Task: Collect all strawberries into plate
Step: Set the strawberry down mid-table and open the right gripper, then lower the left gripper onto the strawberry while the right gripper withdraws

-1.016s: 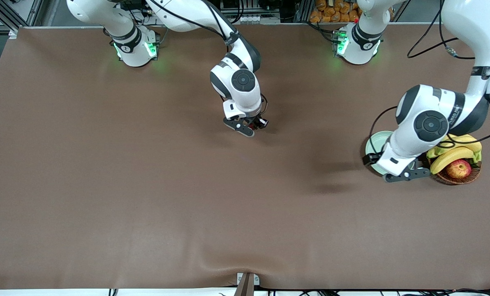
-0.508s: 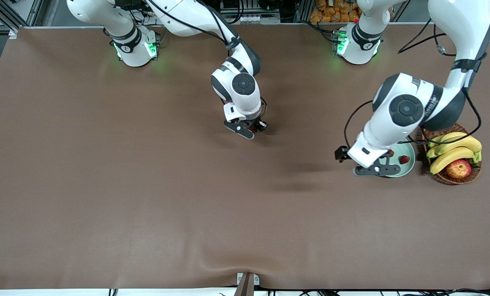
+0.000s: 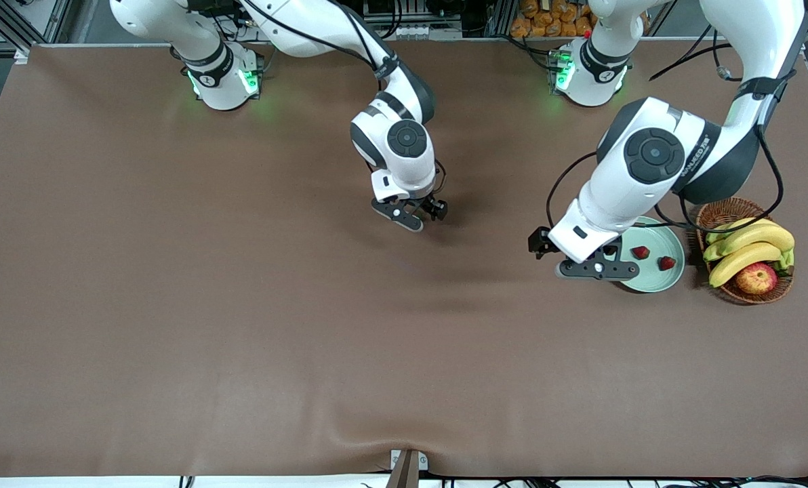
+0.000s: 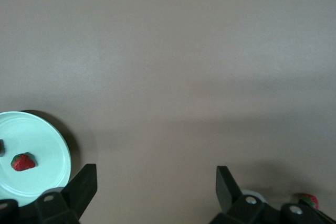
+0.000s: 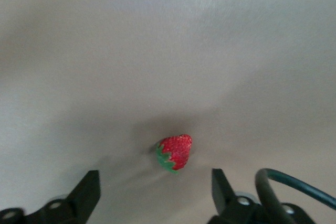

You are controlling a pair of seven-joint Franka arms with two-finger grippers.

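Note:
One strawberry (image 5: 176,153) lies on the brown table mid-table, directly under my right gripper (image 5: 155,179), whose fingers stand open on either side of it without touching it. In the front view that gripper (image 3: 414,215) hides the berry. The mint-green plate (image 3: 651,281) sits beside the basket at the left arm's end and holds two strawberries (image 3: 640,252) (image 3: 666,263). My left gripper (image 3: 597,268) hangs open and empty over the plate's rim on the side toward the right arm. The left wrist view shows the plate (image 4: 42,135) and a strawberry (image 4: 23,161) beside the left gripper (image 4: 156,177).
A brown wicker basket (image 3: 719,213) with bananas (image 3: 750,247) and a red-yellow apple (image 3: 756,278) stands beside the plate at the left arm's end. Brown tablecloth covers the whole table.
My right gripper has opened and let the strawberry go onto the table. The left arm has swung from over the plate and basket toward the right arm's end, uncovering the plate's two strawberries.

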